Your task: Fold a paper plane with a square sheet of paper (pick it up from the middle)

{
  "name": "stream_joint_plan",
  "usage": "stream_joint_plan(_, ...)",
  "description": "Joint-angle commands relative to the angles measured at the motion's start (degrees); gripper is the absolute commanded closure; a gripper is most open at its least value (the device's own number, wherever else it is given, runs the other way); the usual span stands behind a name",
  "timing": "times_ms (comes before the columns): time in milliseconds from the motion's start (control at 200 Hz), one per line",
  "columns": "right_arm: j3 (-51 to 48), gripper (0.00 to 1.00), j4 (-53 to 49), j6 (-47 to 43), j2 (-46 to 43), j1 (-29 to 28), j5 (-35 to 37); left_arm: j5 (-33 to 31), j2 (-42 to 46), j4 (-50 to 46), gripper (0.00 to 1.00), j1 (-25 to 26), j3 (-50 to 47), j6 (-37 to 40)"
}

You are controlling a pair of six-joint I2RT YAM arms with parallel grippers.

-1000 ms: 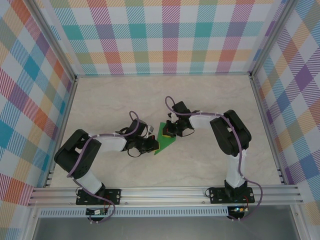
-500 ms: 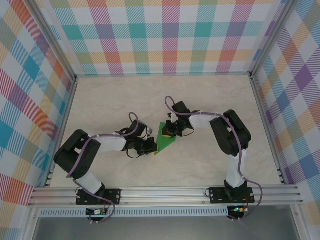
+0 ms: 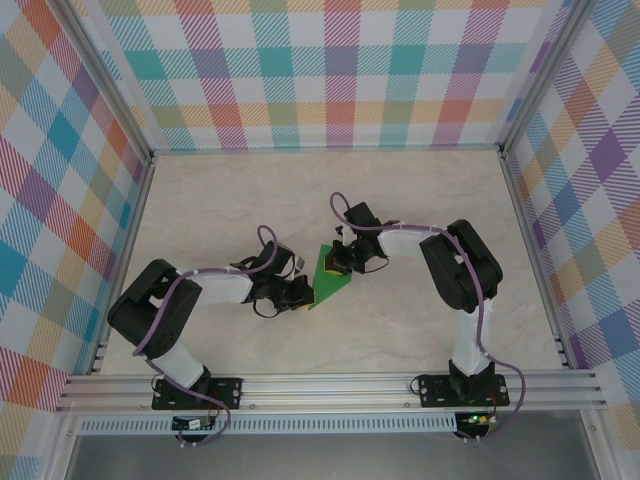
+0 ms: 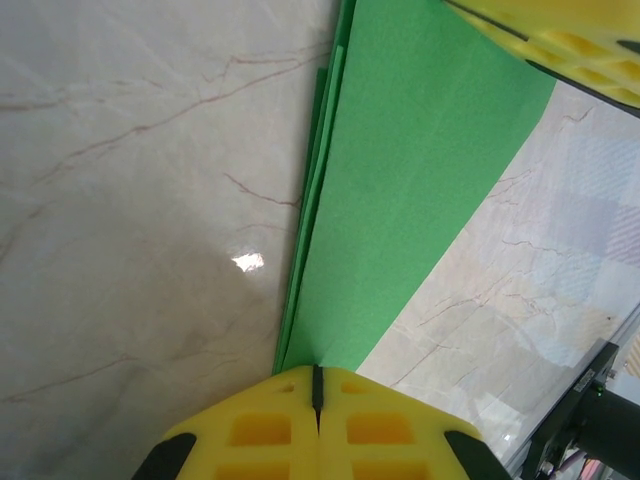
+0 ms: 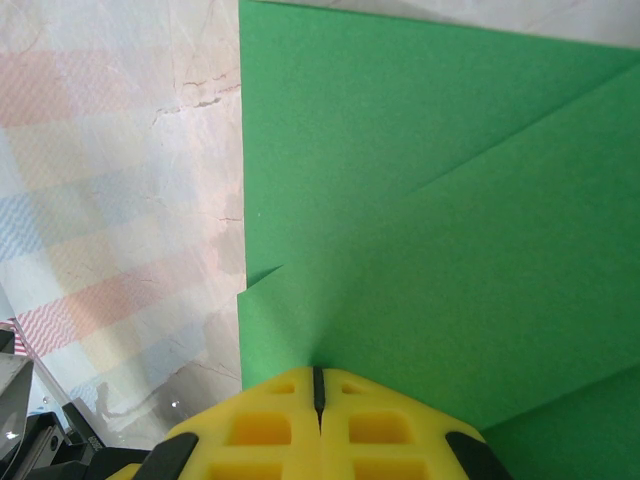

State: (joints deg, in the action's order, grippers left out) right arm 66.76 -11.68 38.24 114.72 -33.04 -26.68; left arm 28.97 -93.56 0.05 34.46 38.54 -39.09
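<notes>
I see the sheet of paper (image 3: 330,285) lying flat near the middle of the desk (image 3: 200,200), slightly toward the desk's near edge. It is folded. From above it reads as a pointed, roughly triangular piece of bright-green paper, thin and matte, with sharp edges.

Through the left wrist camera, one long side shows several layers stacked just out of line, their edges running as close parallel strips. Through the right wrist camera, a straight diagonal crease crosses the green surface. On the paper's straight edge there is a small step where two layers fail to meet.

The desk is a pale, glossy marble pattern with thin brownish veins, and it catches a bright spot of light and faint checked reflections. The walls (image 3: 330,70) around the desk carry a pastel plaid.

The left gripper (image 3: 300,293) sits just left of the desk's middle, at the paper's near-left tip. Its yellow fingers (image 4: 260,430), moulded with square recesses, are clenched pad to pad with only a dark seam between them. The right gripper (image 3: 336,262) sits at the desk's middle, over the paper's far part, its fingers (image 5: 270,430) clenched the same way. Both sets of tips meet the paper, but I cannot tell whether any layer is pinched.
</notes>
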Motion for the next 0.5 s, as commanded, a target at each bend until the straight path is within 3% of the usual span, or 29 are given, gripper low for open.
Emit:
stream_joint_plan(0, -2.51, 1.0, -7.04, 0.24, 5.1, 0.08, 7.52, -1.67, 0.32, -10.52, 0.96, 0.35, -3.25, 1.82)
stream_joint_plan(225, -2.43, 1.0, -7.19, 0.41, 5.14, 0.08, 7.77, -1.04, 5.22, -13.64, 0.97, 0.35, -2.06, 2.48)
stream_joint_plan(495, -2.51, 1.0, -7.15, 0.44, 5.03, 0.07, 7.69, -0.64, 7.63, -3.95, 0.97, 0.35, 1.82, -1.34)
